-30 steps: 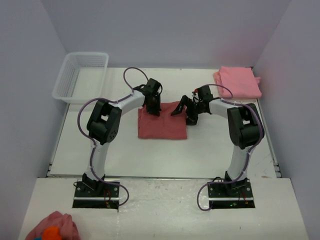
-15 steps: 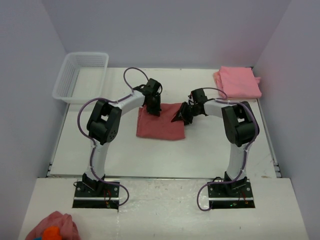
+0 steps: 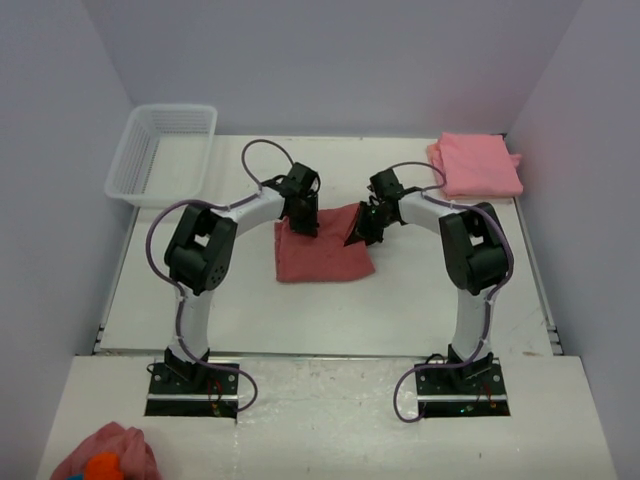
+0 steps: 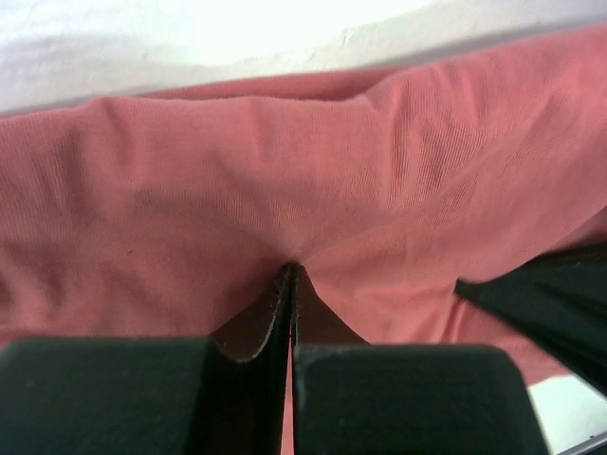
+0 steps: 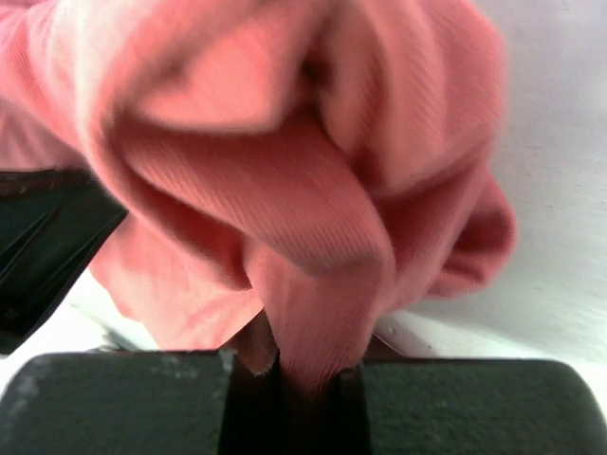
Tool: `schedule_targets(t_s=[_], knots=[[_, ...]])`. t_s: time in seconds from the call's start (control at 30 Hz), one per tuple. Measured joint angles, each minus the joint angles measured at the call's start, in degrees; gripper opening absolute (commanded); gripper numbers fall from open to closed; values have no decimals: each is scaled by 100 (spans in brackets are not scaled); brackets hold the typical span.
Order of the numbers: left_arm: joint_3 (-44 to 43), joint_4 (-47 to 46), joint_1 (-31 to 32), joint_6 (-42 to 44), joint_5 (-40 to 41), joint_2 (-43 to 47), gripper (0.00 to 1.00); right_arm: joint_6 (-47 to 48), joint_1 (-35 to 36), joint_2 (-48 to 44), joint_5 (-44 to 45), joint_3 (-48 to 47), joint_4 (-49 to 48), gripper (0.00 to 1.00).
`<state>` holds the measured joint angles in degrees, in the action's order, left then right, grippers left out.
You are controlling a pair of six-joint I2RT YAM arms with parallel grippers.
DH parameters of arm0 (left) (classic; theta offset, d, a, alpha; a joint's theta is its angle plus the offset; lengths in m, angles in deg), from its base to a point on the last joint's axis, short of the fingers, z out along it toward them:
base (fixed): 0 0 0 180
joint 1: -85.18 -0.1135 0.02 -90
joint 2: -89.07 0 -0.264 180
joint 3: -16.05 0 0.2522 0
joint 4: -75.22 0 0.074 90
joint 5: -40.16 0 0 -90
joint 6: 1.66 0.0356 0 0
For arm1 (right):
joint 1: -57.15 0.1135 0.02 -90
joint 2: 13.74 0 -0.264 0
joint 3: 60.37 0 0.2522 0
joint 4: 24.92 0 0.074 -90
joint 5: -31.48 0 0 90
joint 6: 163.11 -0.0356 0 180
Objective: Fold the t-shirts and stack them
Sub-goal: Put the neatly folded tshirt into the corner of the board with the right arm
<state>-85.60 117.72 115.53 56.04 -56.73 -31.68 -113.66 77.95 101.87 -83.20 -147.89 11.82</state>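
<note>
Across a white table (image 3: 230, 300), boxed in at the left, back and right by plain pale grey walls, two robot arms reach toward the middle. On the near ledge at far left lies a small pink cloth lump (image 3: 105, 455) with an orange patch. A clear plastic basket (image 3: 160, 150) sits at the back left corner. Near the middle, the left gripper (image 3: 305, 222) is shut with its fingertips down on top of a red tee (image 3: 322, 258); its wrist view shows the fingers pressed together with no cloth between them. The red tee lies as a rough rectangle on the table between both arms. The right gripper (image 3: 358, 232) is clamped on the tee's back right corner, where cloth bunches in folds between its fingers. A folded pink tee (image 3: 477, 165) lies at the back right corner, well apart from the red one.
</note>
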Motion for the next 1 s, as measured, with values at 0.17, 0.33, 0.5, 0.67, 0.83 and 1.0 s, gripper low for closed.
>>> schedule_targets(t_s=[0.17, 0.33, 0.5, 0.67, 0.83, 1.0], knots=[[457, 17, 9, 48, 240, 520, 10, 758, 219, 2, 826, -645, 791, 0], [643, 79, 11, 76, 442, 1213, 15, 1434, 223, -7, 1427, -1095, 1178, 0], [697, 90, 11, 125, 651, 1910, 16, 1930, 225, -107, 1840, -1222, 1421, 0], [748, 85, 31, 138, 756, 2334, 17, 2400, 245, -133, 2393, -1832, 1862, 0], [981, 87, 105, 131, 772, 2452, 17, 2859, 245, -173, 3021, -2643, 2100, 0], [1309, 103, 208, 122, 763, 2452, 16, 3294, 201, -160, 3536, -3335, 2227, 0]])
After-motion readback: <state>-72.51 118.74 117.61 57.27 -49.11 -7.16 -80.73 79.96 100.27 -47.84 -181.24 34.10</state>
